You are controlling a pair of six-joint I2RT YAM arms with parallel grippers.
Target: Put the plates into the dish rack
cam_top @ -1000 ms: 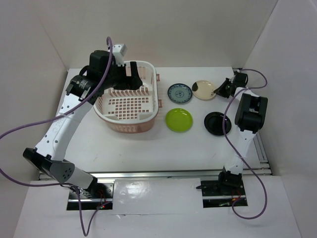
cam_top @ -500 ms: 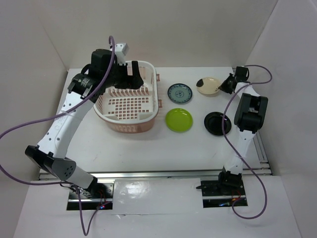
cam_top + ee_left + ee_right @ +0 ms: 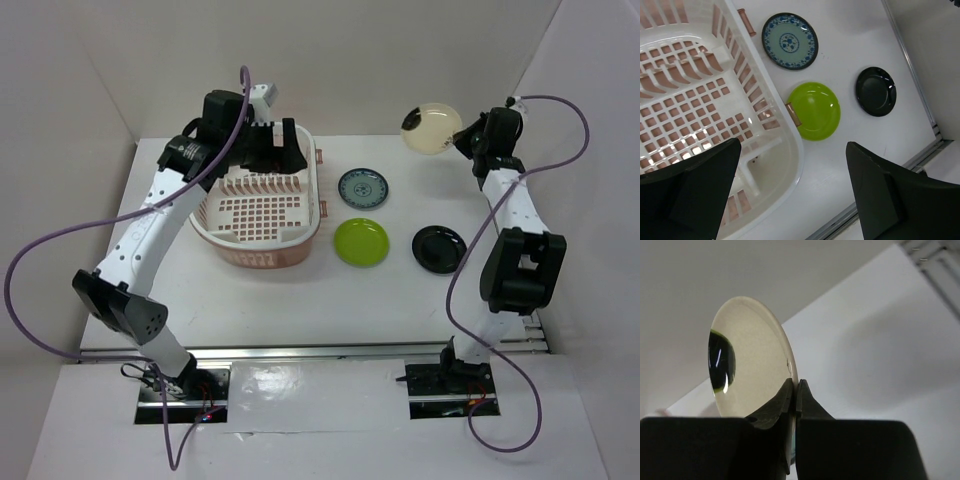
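Observation:
My right gripper (image 3: pixel 462 135) is shut on the rim of the cream plate (image 3: pixel 432 127) with a dark mark and holds it tilted, high above the table at the back right. In the right wrist view the plate (image 3: pixel 752 357) stands on edge between my closed fingers (image 3: pixel 796 390). The blue-green patterned plate (image 3: pixel 362 187), the lime green plate (image 3: pixel 361 242) and the black plate (image 3: pixel 439 248) lie flat on the table. The pale pink dish rack (image 3: pixel 262 198) stands at the left and holds no plates. My left gripper (image 3: pixel 275 145) is open and empty above the rack's back edge.
White walls close in the table at the back and both sides. A metal rail (image 3: pixel 520 320) runs along the table's right and front edges. In the left wrist view the rack's rim (image 3: pixel 795 145) lies next to the lime green plate (image 3: pixel 815 111).
My right gripper has lifted the cream plate off the table and raised it, tilting it on edge. My left arm has shifted slightly right above the rack.

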